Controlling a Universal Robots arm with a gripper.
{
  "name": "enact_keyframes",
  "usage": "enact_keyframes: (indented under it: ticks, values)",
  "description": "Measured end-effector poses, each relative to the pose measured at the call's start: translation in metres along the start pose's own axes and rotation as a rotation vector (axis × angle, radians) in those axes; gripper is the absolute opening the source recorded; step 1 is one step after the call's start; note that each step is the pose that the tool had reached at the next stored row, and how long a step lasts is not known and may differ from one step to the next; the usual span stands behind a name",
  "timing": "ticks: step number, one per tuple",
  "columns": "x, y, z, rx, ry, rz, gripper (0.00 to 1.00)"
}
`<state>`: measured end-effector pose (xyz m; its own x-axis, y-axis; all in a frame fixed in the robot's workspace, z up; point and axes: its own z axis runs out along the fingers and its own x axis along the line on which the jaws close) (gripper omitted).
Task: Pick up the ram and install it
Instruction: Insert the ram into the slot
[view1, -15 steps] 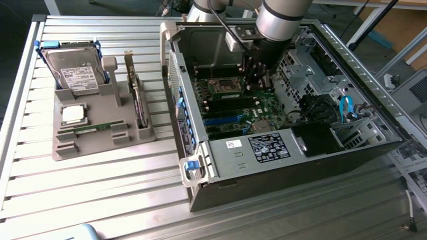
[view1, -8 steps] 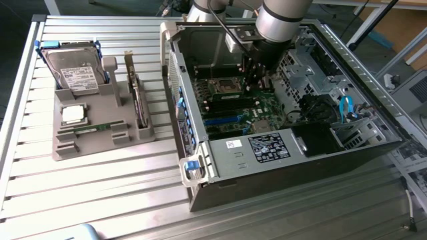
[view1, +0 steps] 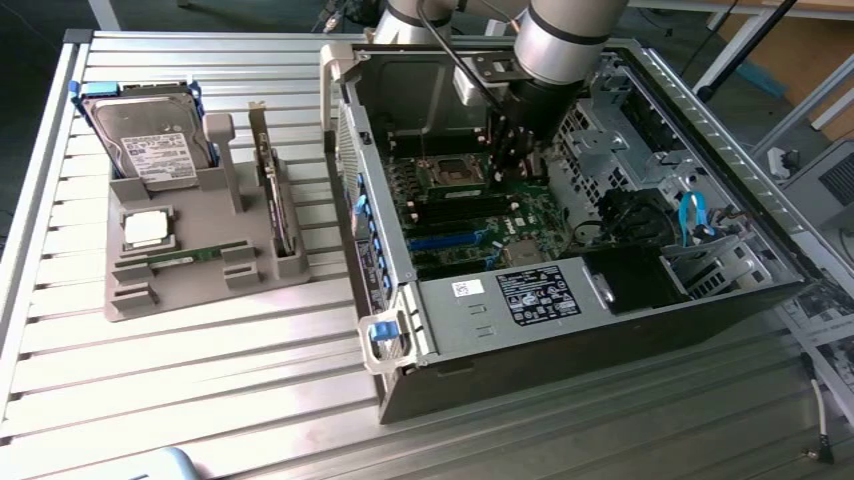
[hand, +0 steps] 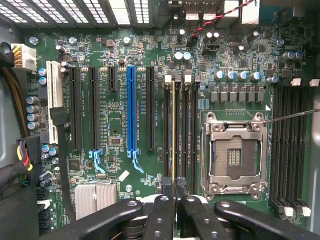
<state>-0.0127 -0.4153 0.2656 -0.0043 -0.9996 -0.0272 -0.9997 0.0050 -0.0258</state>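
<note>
My black gripper (hand: 173, 189), fingers clamped narrowly on the long thin green ram stick (hand: 173, 130), holds it edge-down along the black memory slots (hand: 186, 130), evidently for alignment.

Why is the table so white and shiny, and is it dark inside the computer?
Exterior view: light glares off the metal table at that view's left, while the computer case is shadowy inside. Wrist view: the green board is evenly lit.
</note>
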Motion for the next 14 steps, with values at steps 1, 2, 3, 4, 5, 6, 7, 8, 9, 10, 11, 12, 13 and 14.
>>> enact_keyframes:
  ticks: [1,2,3,4,5,6,7,8,9,10,11,12,13,14]
  values:
    - [0.0,0.0,0.0,0.0,0.0001,0.0,0.12]
    - [0.0,0.0,0.001,0.0003,-0.0002,0.0,0.12]
    - [0.0,0.0,0.0019,0.0004,0.0,0.0,0.12]
    - [0.0,0.0,0.0029,0.0007,0.0001,0.0,0.12]
    - [0.0,0.0,0.0044,0.001,-0.0001,0.0,0.12]
    - [0.0,0.0001,0.0053,0.0012,0.0,0.0,0.12]
    - [0.0,0.0001,0.0064,0.0014,0.0001,0.0,0.12]
    - [0.0,0.0002,0.0076,0.0017,0.0,0.0,0.12]
    - [0.0,0.0002,0.0086,0.0018,0.0,0.0,0.12]
    - [0.0,0.0002,0.0098,0.002,0.0001,0.0,0.12]
    - [0.0,0.0002,0.0109,0.0022,0.0001,0.0,0.12]
    - [0.0,0.0003,0.0121,0.0024,0.0,0.0,0.12]
    - [0.0,0.0003,0.013,0.0026,-0.0001,0.0,0.12]
    - [0.0,0.0003,0.0138,0.0028,0.0,0.0,0.12]
